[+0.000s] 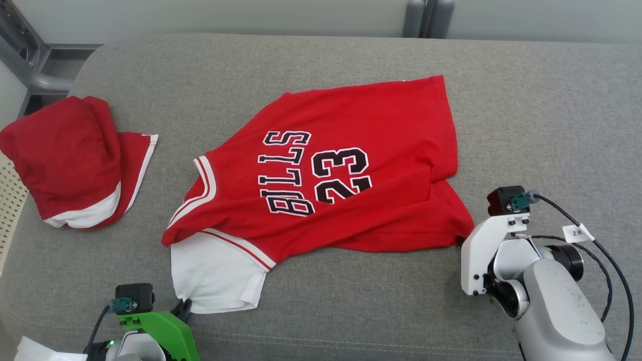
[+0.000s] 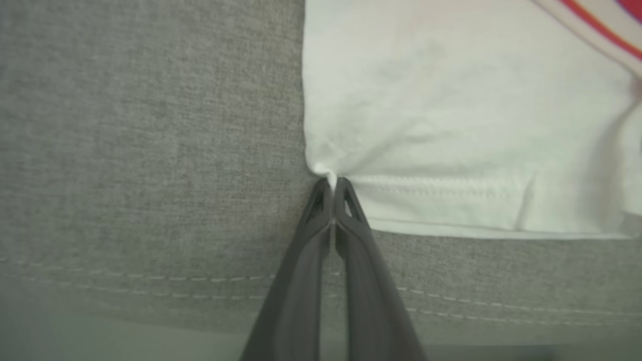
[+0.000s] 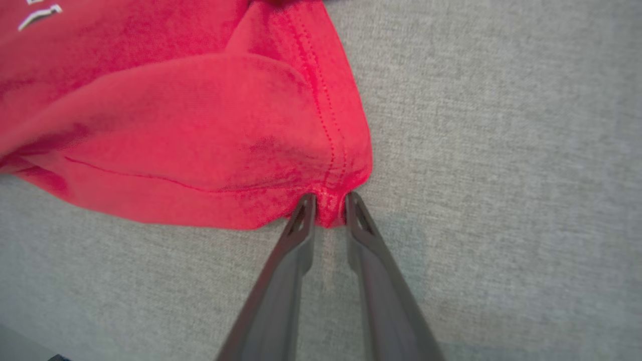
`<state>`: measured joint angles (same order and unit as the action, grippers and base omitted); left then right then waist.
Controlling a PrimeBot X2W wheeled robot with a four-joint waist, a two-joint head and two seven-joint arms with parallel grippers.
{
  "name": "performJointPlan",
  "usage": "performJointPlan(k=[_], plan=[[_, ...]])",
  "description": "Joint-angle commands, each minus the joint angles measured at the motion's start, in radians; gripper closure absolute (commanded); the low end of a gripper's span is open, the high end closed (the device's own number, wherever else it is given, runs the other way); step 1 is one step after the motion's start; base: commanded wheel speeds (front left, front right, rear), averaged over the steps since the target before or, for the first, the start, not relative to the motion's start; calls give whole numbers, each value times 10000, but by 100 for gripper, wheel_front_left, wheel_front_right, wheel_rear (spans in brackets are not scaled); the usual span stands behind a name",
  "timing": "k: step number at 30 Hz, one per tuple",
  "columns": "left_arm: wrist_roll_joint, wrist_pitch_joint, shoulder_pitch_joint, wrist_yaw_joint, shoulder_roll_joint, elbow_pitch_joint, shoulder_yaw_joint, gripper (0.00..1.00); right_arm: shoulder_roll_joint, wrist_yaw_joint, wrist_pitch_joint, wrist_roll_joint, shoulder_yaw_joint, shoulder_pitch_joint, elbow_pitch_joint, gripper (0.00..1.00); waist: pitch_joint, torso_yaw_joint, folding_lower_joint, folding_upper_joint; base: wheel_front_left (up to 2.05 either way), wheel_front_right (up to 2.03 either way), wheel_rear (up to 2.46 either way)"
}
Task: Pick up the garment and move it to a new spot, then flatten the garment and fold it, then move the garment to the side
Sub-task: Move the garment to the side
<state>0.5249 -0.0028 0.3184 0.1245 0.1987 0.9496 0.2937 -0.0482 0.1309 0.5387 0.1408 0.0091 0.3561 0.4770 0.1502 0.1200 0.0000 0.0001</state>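
Now, jersey [image 1: 321, 165]: red knit, creased
cushion [image 1: 526, 100]: grey weave
left gripper [image 2: 332, 184]: clamped on white stitched sleeve hem
right gripper [image 3: 330, 203]: closing on red hem corner

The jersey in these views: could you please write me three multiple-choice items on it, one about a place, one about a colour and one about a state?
1. In the head view, where does the other red garment lie relative to the jersey?
A. to its left
B. on top of it
C. to its right

2. What colour is the jersey's sleeve nearest the robot?
A. black
B. white
C. grey

3. How is the left claw?
A. wide open, touching nothing
B. shut on the sleeve's corner
C. shut on nothing

Answers:
1 A, it sits apart from the jersey near the left end of the cushion.
2 B, white cloth shows below the red-striped trim.
3 B, the left wrist view shows its fingertips pinched together on the hem corner.
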Motion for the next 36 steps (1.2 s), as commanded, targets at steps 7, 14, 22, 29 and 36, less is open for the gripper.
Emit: performJointPlan(k=[7, 14, 22, 29, 36], plan=[[289, -888, 797, -262, 595, 1554, -320, 100, -46, -3, -820, 298, 35, 363, 296, 100, -14, 26, 0, -1, 0, 0, 0], [2073, -2088, 1330, 40, -303, 429, -789, 100, -56, -3, -2112, 1053, -393, 737, -100, 100, -110, 23, 0, -1, 0, 0, 0], [4170, -2000, 891, -23, -608, -3897, -1196, 100, -45, -1, -2966, 1919, -500, 1064, -1074, 100, -539, -77, 0, -1, 0, 0, 0], [5081, -1102, 341, -1001, -916, -7883, -1453, 100, -42, -1, -2912, 2098, -527, 1357, -2312, 100, -660, -246, 0, -1, 0, 0, 0], [5203, -576, 1242, -1881, -1096, -9557, -1353, 100, -45, -1, -1967, 1529, -461, 1976, -3219, 100, -619, -444, 0, -1, 0, 0, 0]])
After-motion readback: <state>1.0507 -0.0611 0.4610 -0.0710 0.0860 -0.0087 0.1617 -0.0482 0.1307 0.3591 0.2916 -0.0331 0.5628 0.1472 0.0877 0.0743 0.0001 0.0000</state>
